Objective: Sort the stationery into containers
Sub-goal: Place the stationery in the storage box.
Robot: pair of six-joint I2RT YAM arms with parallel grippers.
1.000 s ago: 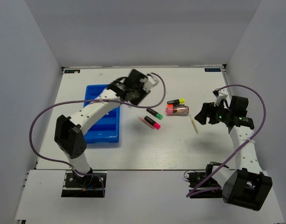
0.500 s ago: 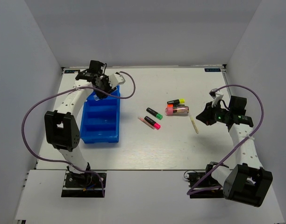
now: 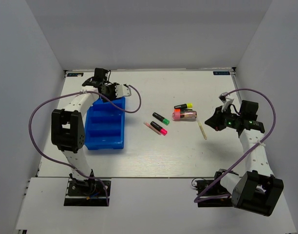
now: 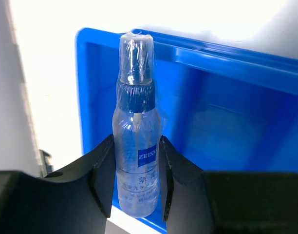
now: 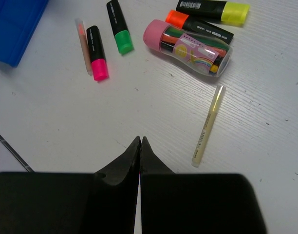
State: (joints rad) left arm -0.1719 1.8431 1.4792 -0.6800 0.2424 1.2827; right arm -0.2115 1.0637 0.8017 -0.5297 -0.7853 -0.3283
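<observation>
Blue tray (image 3: 106, 145) on the table's left side, with my left gripper (image 4: 136, 163) at its far rim.
I have those jaws clamped on a clear-blue tube (image 4: 136, 122) that pokes out over the tray's corner wall. My right gripper (image 5: 140, 146), jaws together, hangs over bare table (image 5: 66, 117) near the pale-yellow stick (image 5: 207, 126), and the highlighters (image 5: 120, 24) lie in the open, well apart from the tray.
</observation>
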